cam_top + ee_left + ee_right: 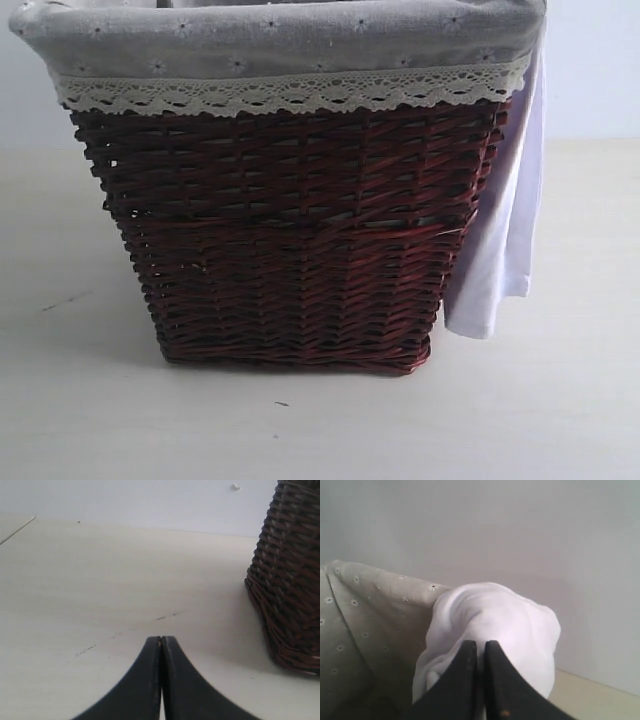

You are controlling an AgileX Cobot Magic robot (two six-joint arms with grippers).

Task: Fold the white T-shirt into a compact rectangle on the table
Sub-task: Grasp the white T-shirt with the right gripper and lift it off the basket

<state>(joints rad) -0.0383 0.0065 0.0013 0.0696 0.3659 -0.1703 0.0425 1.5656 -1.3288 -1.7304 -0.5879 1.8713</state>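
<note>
Left gripper: jaws pressed together, nothing in them, low over bare table, with the basket off to its side and no shirt in its view. In the exterior view the basket stands mid-table, its liner folded over the rim. The shirt hangs over the basket's right rim and down the outer wall, long axis near vertical, lower edge close to the table; how much lies inside the basket is hidden. Right gripper: jaws nearly closed, pinching a bunched fold of shirt at the rim next to the liner, as far as the wrist view shows. Key relation: the shirt is on the right arm's side, right at those jaws, and well apart from the left arm, with the basket between. Judgement: the next move is a lift up and out over the rim, then a lay-down on open table.
</note>
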